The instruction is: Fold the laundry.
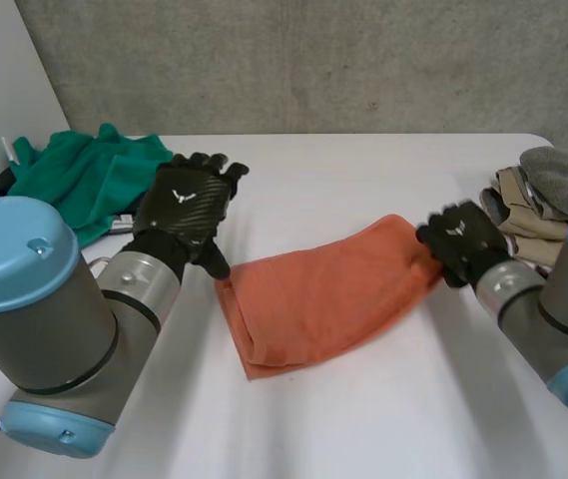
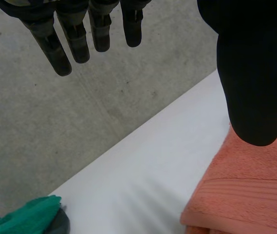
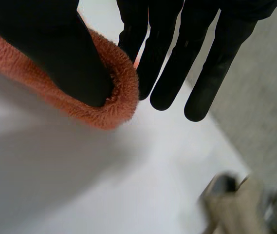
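**Mid-fold at the bench:** Your right hand pinches the 2 o'clock end of the orange towel, its edge caught between the thumb and straight fingers. The towel lies folded across the middle of the bench. Your left hand hovers above the towel's 9 o'clock end, fingers straight, slightly spread, holding nothing. A green cloth sits at the bench's 10 o'clock and a folded pile at 3 o'clock. The risk, as it looks: with one end gripped and the other free, a pull toward 3 o'clock would drag the whole towel and open its layers. A shallow pinch could also slip off the thick edge mid-lift and drop it crooked.
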Tool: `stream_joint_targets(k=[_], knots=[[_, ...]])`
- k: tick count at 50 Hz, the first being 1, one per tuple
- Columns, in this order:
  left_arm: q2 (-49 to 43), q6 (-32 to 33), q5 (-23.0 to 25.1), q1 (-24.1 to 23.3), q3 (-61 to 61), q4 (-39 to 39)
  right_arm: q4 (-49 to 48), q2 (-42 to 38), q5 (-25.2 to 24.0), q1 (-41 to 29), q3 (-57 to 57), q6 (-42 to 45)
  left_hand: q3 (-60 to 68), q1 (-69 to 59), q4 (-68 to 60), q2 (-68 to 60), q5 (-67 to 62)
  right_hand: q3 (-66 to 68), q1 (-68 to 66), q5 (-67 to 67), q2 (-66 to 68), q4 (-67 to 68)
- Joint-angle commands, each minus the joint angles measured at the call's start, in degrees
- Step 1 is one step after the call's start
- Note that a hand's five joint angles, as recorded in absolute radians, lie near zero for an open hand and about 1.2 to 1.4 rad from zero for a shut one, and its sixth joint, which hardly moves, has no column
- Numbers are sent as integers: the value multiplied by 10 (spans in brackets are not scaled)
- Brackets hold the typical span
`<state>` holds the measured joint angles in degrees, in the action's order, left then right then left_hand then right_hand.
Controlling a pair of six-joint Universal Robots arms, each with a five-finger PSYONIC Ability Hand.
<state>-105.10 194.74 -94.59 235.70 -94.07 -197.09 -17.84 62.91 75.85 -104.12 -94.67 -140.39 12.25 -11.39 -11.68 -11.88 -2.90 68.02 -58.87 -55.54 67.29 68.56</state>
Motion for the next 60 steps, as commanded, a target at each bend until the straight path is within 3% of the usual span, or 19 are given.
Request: stream_joint_targets(k=[1,6,12,13,16,20,24,28,31,38,43,54,60], knots=[[30,-1,1,30,-2,1,-5,26,-22,-157,43,35,-10,2,5,7,17,120,-211,-145,127,114],[39,-2,0,40,-16,0,-39,-39,-92,-269,37,77,-10,2,5,7,17,120,-211,-145,127,114],[38,-2,-1,41,-23,0,-49,-74,-127,-289,17,116,-10,2,5,7,17,120,-211,-145,127,114],[38,-2,-1,41,-23,-1,-51,-70,-126,-288,12,115,-10,2,5,7,17,69,-160,-94,76,63],[38,-2,1,41,-20,-5,-51,-62,-119,-290,10,106,-10,2,5,7,17,-363,271,338,-356,-368],[35,-2,0,38,-9,-7,-47,9,-111,-254,3,27,-10,2,5,7,17,-580,489,555,-573,-586],[22,-10,-2,28,16,-8,-32,80,-87,-181,12,-193,-5,-3,0,2,12,-580,489,555,-573,-586],[-7,-49,-12,-5,44,1,37,79,-69,-156,51,-349,5,-13,-11,-9,2,-580,489,555,-573,-586],[-29,-78,-46,-30,62,11,88,62,-64,-148,84,-398,7,-15,-12,-10,0,-580,489,555,-573,-586],[-98,-91,-113,-74,85,41,214,-50,-47,-144,202,-345,5,-13,-11,-9,2,-580,489,555,-573,-586],[-143,-91,-116,-99,89,51,244,-114,-45,-150,257,-299,3,-12,-9,-7,3,-580,489,555,-573,-586],[-212,-80,-113,-88,105,96,250,-185,-40,-150,290,-226,5,-13,-11,-9,2,-580,489,555,-573,-586],[-212,-75,-108,-43,117,141,252,-174,-14,-153,288,-135,7,-15,-12,-10,0,-580,489,555,-573,-586]])
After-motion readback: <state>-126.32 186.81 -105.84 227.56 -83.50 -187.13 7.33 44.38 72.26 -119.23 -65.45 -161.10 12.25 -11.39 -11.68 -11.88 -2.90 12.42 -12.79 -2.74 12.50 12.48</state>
